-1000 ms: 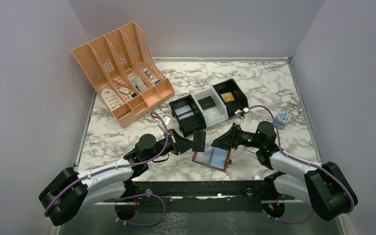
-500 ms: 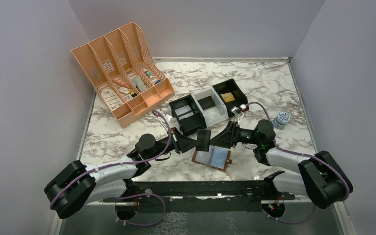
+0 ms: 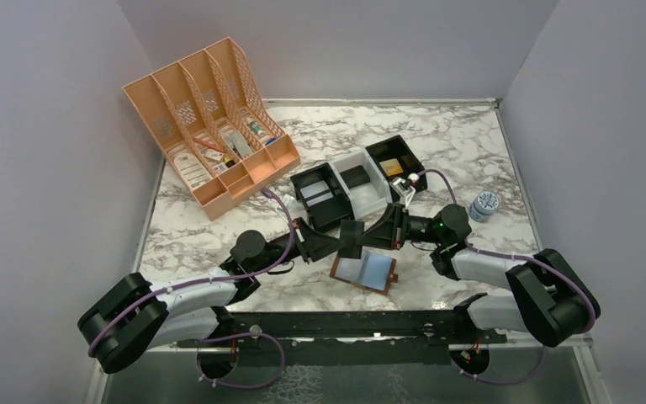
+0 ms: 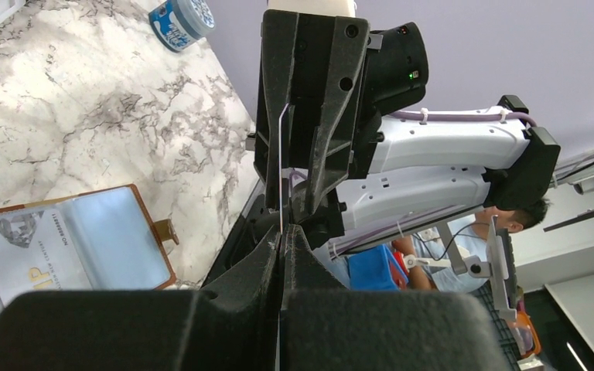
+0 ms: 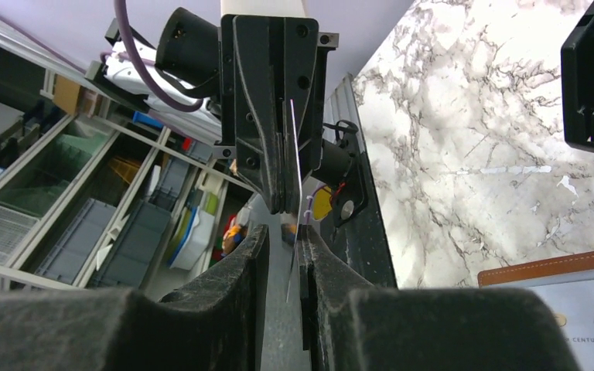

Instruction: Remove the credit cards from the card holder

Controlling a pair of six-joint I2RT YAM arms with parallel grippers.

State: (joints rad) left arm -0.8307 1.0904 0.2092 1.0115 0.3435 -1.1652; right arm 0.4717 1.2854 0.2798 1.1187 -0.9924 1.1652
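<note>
The card holder (image 3: 365, 271) lies spread open on the marble, brown outside with pale blue pockets; one of the credit cards (image 4: 23, 259) still sits in its pocket. Just above it my left gripper (image 3: 337, 244) is shut on another credit card (image 3: 351, 239), held flat and seen edge-on in the left wrist view (image 4: 281, 154). My right gripper (image 3: 368, 239) faces it from the right. In the right wrist view that card's free edge (image 5: 295, 162) reaches in between my right gripper's (image 5: 284, 232) fingers, close to the right finger (image 5: 309, 255), with a gap left on the other side.
Black and white trays (image 3: 357, 181) stand just behind the two grippers. An orange file organizer (image 3: 210, 126) fills the back left. A small blue-and-white tub (image 3: 484, 204) sits at the right. The table's black front rail (image 3: 345, 324) runs close below the card holder.
My right gripper has moved left onto the card's free edge and its jaws have narrowed around it. The left gripper has carried the card up and slightly right.
</note>
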